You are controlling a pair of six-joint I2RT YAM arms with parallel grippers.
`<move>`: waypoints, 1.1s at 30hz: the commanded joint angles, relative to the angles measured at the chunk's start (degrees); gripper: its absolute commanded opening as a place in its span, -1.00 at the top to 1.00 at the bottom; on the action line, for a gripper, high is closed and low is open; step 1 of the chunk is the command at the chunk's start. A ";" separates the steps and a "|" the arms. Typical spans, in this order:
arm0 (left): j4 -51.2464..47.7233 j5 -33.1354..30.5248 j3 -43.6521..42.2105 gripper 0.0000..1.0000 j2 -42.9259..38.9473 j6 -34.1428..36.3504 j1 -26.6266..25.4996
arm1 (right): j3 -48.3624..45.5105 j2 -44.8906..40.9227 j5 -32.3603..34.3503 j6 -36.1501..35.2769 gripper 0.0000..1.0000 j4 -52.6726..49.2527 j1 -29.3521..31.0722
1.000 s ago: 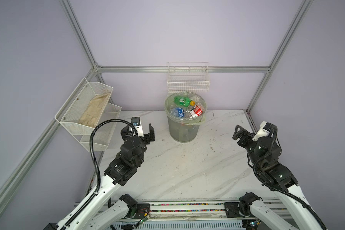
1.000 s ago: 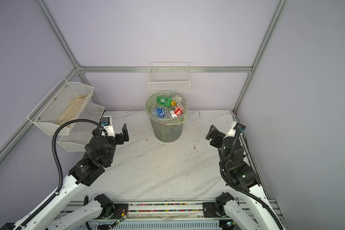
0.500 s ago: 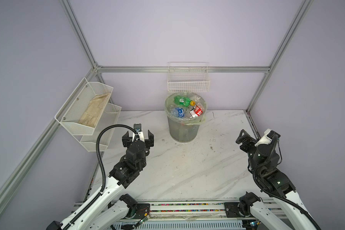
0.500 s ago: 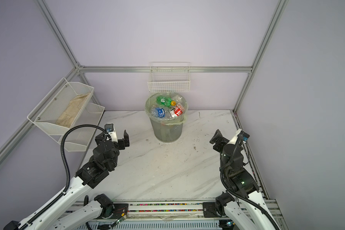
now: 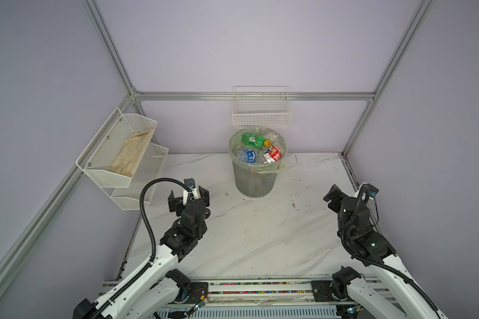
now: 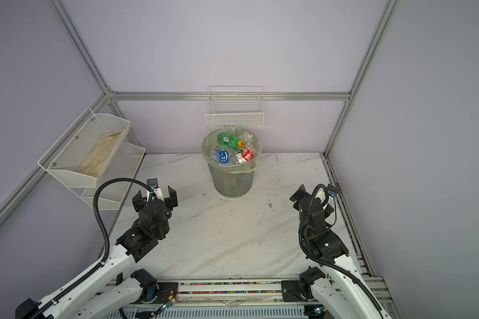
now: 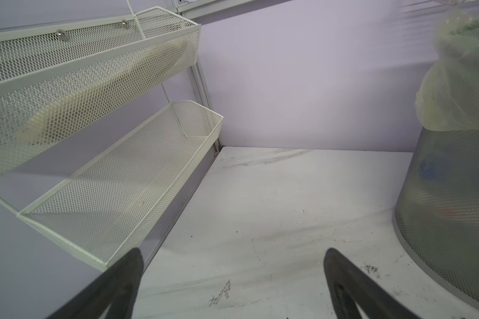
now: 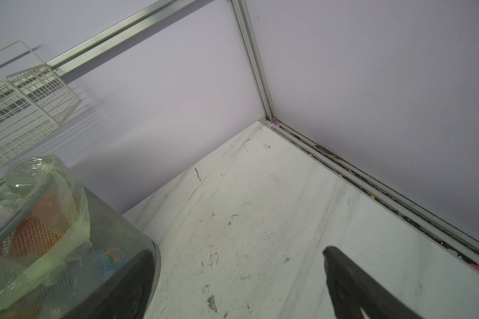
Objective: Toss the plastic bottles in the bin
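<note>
bin: round tapered grey fine-mesh wastebasket point(image 5: 256, 181) with pale green film liner, at the rear centre of the white marbled counter point(image 5: 260, 237), probably so either arm can reach it | load: clear thin-walled plastic bottles point(image 5: 249, 156) heaped to the rim | left fingers point(image 7: 119, 281): wide, empty | right fingers point(image 8: 354, 281): wide, empty | task: judged complete

So the bin point(image 5: 256, 179) sits mid-table point(image 5: 260, 237) toward the back, plastic bottles point(image 5: 257, 150) piled in it. The wire basket point(image 5: 261, 116) is on the back wall right above it, and the shelf trays point(image 5: 116, 157) are on the left wall. The left gripper point(image 5: 187, 194) and right gripper point(image 5: 348, 193) hang either side, nearer the front.
</note>
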 commanded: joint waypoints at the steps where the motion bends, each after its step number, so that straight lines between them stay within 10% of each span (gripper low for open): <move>1: 2.64 -3.31 -3.20 -0.99 0.30 -2.03 0.82 | -0.62 -0.03 2.58 1.31 -0.95 1.63 -0.20; 33: -5.91 -18.12 -7.93 -0.99 11.74 -21.28 1.94 | -9.16 -0.11 12.46 15.73 -0.95 2.71 -0.19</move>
